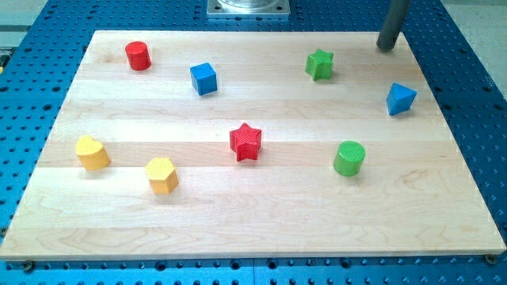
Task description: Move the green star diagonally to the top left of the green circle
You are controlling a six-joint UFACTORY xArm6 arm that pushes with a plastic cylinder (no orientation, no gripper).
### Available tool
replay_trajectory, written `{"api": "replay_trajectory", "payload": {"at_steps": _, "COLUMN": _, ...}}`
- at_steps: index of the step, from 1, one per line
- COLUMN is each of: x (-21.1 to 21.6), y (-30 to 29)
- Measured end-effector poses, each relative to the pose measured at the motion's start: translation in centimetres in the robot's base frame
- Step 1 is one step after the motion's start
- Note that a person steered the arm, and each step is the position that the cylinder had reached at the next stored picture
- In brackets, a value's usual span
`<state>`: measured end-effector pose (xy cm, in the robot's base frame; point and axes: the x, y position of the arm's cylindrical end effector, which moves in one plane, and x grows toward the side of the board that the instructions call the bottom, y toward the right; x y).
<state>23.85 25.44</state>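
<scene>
The green star (319,64) lies near the view's top, right of centre, on the wooden board (253,229). The green circle (348,157), a short cylinder, stands lower, toward the view's right, below and slightly right of the star. My tip (386,47) is at the board's top right edge, to the right of and a little above the green star, with a clear gap between them.
A red cylinder (138,55) and a blue cube (203,78) lie at the top left. A red star (245,142) sits at the centre. A blue triangular block (400,98) lies at the right. A yellow heart (92,152) and a yellow hexagon (162,175) lie at the lower left.
</scene>
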Motion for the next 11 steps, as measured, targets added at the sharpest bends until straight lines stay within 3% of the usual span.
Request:
{"api": "replay_trajectory", "payload": {"at_steps": 2, "x": 3.5, "y": -6.2}}
{"api": "replay_trajectory", "payload": {"at_steps": 4, "x": 3.0, "y": -8.4}}
{"api": "replay_trajectory", "payload": {"at_steps": 6, "x": 9.6, "y": -14.0}}
{"api": "replay_trajectory", "payload": {"at_steps": 7, "x": 5.9, "y": -13.3}}
{"api": "replay_trajectory", "payload": {"at_steps": 8, "x": 5.2, "y": -13.3}}
{"api": "replay_trajectory", "payload": {"at_steps": 9, "x": 6.8, "y": -17.7}}
{"api": "replay_trajectory", "payload": {"at_steps": 10, "x": 4.5, "y": -18.9}}
{"api": "replay_trajectory", "payload": {"at_steps": 11, "x": 8.3, "y": -19.9}}
